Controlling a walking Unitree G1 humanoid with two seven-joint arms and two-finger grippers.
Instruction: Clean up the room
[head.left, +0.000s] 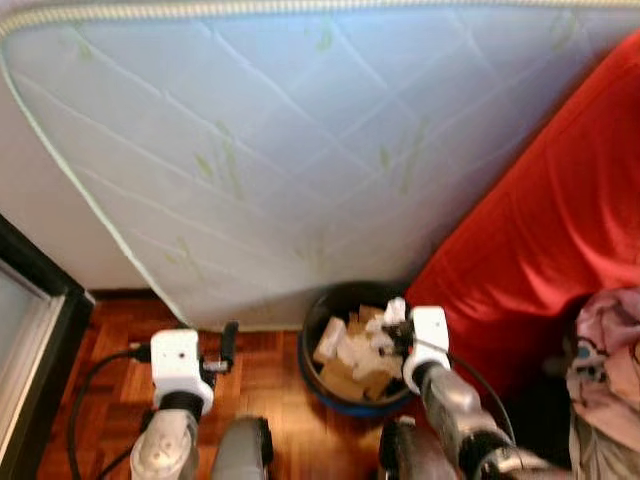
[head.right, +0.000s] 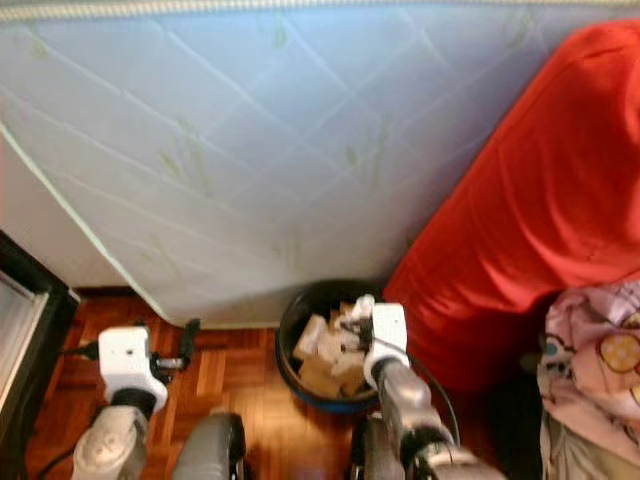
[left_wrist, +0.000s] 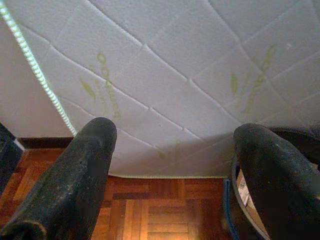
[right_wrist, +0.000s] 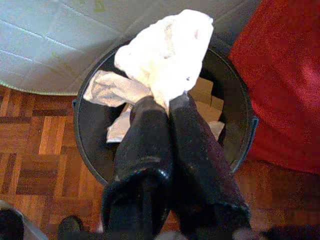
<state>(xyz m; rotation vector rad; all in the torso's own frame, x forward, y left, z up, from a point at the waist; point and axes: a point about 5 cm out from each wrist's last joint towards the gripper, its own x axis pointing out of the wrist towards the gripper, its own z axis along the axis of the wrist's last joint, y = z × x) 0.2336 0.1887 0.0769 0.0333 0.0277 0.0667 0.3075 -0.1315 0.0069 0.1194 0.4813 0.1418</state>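
1. White crumpled tissue (right_wrist: 165, 55) is pinched between the closed fingers of the right gripper (right_wrist: 167, 107), which hangs over the open mouth of the black bin (right_wrist: 235, 125).
2. The bin stands on the wood floor (head.left: 265, 375), hard against the foot of the quilted mattress (head.left: 300, 150) that leans on the wall, with the red sofa (head.left: 540, 230) just beside it on the robot's right. It already holds cardboard pieces (head.left: 350, 380) and other paper scraps.
3. Step in hand, as I judge it: dropping this piece of rubbish. The tissue sits mostly inside the rim's outline in the right wrist view, its top sticking out toward the mattress side, so the carry looks finished and only the release is left.
4. Next move calls for parting the fingers and letting the wad fall. It is light and may cling to a finger, so a small dip toward the bin's middle before letting go would help it land inside rather than on the rim.
5. The left gripper (left_wrist: 172, 170) is idle over bare floor at the mattress's lower edge, on the bin's left side, its fingers spread wide and holding nothing.
6. A pink patterned cloth (head.right: 590, 380) lies at the sofa's near edge, possibly clothing or bedding; the head views are too soft to say which. It may be a later item to tidy.
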